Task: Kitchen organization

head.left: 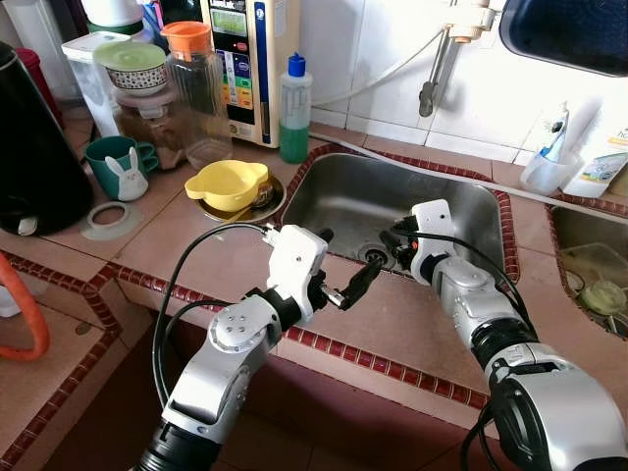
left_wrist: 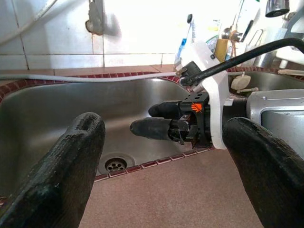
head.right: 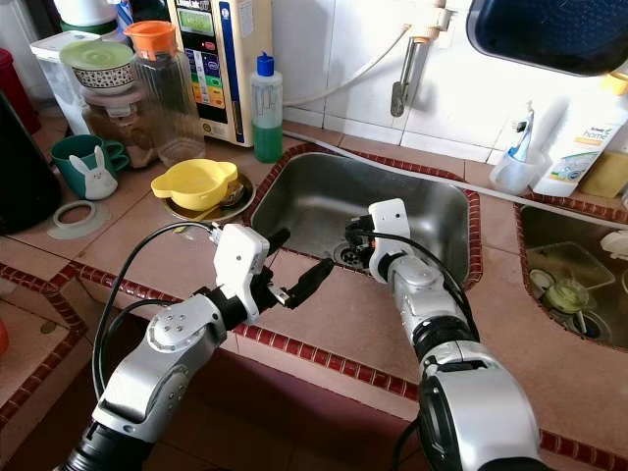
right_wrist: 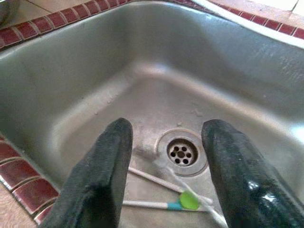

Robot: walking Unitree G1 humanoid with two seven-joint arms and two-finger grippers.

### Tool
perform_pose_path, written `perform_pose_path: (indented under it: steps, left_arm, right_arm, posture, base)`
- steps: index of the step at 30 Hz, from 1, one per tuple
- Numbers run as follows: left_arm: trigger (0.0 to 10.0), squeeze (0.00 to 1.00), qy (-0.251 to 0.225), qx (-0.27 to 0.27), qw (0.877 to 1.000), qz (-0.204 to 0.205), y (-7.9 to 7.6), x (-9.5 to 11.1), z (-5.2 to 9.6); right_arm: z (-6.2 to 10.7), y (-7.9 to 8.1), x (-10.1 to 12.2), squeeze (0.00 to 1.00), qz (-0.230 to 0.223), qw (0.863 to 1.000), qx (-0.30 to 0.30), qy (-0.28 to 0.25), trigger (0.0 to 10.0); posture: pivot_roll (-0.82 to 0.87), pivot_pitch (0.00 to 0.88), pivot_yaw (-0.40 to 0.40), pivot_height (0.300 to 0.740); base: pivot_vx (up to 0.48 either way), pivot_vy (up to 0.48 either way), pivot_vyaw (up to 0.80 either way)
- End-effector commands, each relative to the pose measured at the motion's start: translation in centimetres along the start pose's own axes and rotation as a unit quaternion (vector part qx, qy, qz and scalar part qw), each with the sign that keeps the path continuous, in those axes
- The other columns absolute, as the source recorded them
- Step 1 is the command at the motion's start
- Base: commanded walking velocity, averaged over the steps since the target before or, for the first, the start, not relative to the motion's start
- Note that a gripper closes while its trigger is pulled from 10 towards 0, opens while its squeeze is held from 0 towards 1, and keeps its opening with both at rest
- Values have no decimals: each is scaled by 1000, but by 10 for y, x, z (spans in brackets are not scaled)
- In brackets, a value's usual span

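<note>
In the left eye view, the steel sink sits in the middle of the frame, set in a pink tiled counter with a dark red border. The left gripper hangs at centre over the counter's front strip, just short of the sink rim, fingers spread and holding nothing. The right gripper sits right of centre, reaching over the near rim toward the drain; its fingers are foreshortened here. At the upper left stand a yellow bowl on a plate, a green mug, a clear jar with an orange lid and a green soap bottle. At the right edge lies a second basin.

The right eye view shows the same layout; a toothbrush cup stands at the upper right against the white tiled wall.

In the left wrist view, the two black fingers fill the lower corners, wide apart and empty. Between them, right of centre, the right gripper's fingers point leftward over the basin, with the drain low in the frame.

In the right wrist view, the black fingers rise from the bottom edge, parted, gripping nothing. Between them at the bottom lie thin white sticks with a green tip on the sink floor, just beside the drain at centre.
</note>
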State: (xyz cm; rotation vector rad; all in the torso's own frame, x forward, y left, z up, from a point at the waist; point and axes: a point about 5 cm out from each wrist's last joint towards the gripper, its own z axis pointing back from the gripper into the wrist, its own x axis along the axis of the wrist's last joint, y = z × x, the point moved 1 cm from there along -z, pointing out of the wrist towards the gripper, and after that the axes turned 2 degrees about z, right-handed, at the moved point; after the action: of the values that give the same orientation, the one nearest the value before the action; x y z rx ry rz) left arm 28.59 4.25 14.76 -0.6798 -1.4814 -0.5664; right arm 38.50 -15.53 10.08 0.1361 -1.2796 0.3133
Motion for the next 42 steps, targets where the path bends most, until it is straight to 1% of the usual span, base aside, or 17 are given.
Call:
perform_pose_path:
  steps: [1,3,6,8,9,11,13,14,15,19,22,27,31,32,33,37,42]
  left_arm:
    - [10000,1000,-4,11,1000,-12,3,2,-2]
    - [10000,1000,-4,20,1000,-18,5,3,-2]
    - [10000,1000,9,88,994,-60,26,1,-1]
    - [10000,1000,7,108,992,-72,35,2,0]
    - [10000,1000,7,131,987,-91,46,4,1]
    - [10000,1000,7,138,986,-96,49,5,1]
    - [10000,1000,20,174,977,-117,64,4,2]
    - [10000,1000,20,174,977,-117,64,4,2]
    - [10000,1000,22,193,974,-120,71,5,3]
    - [10000,1000,18,242,962,-128,88,8,9]
    - [10000,1000,30,306,940,-147,108,7,18]
    - [10000,1000,34,343,927,-150,120,7,23]
    - [10000,1000,49,354,922,-146,125,3,23]
    - [10000,1000,53,359,922,-133,126,2,23]
    - [10000,0,57,366,922,-114,128,0,23]
    - [10000,0,64,364,924,-98,129,-2,21]
    - [10000,0,79,353,927,-101,129,-7,19]
  right_arm:
    - [0,-1,7,1000,-10,1000,-1,-23,10000]
    - [0,0,11,1000,-16,999,0,-32,10000]
    - [0,2,28,1000,-34,996,8,-78,10000]
    - [1,5,34,1000,-40,995,13,-94,10000]
    - [4,7,41,1000,-55,992,20,-113,10000]
    - [5,8,43,1000,-60,991,22,-118,10000]
    - [16,13,48,1000,-79,986,38,-139,10000]
    - [16,13,48,1000,-79,986,38,-139,10000]
    - [22,14,50,1000,-92,984,44,-149,10000]
    - [40,18,50,1000,-110,980,51,-157,10000]
    - [57,25,47,1000,-128,979,61,-149,10000]
    - [71,43,46,1000,-143,974,107,-139,10000]
    - [75,50,47,1000,-144,974,114,-132,10000]
    - [76,51,48,1000,-144,974,114,-132,10000]
    - [78,54,50,1000,-147,974,116,-130,10000]
    - [81,60,53,1000,-154,972,123,-128,10000]
    - [83,66,53,1000,-155,972,131,-119,10000]
  posture:
    - [243,0,-39,740]
    - [244,0,-40,740]
    - [238,0,-43,740]
    - [228,0,-45,740]
    - [224,0,-45,740]
    - [224,0,-45,740]
    - [215,0,-49,740]
    - [215,0,-49,740]
    - [213,0,-50,740]
    - [209,0,-51,740]
    - [203,0,-48,740]
    - [191,0,-43,740]
    - [190,0,-42,740]
    - [187,0,-40,740]
    - [186,0,-38,740]
    - [185,0,-35,740]
    - [184,0,-32,740]
  base:
    - [0,0,0]
    - [0,0,0]
    - [0,0,0]
    - [0,0,0]
    - [0,0,0]
    - [0,0,0]
    - [0,0,0]
    - [0,0,0]
    - [0,0,0]
    - [0,0,0]
    - [0,0,0]
    - [0,0,0]
    - [0,0,0]
    - [0,0,0]
    - [0,0,0]
    - [0,0,0]
    - [0,0,0]
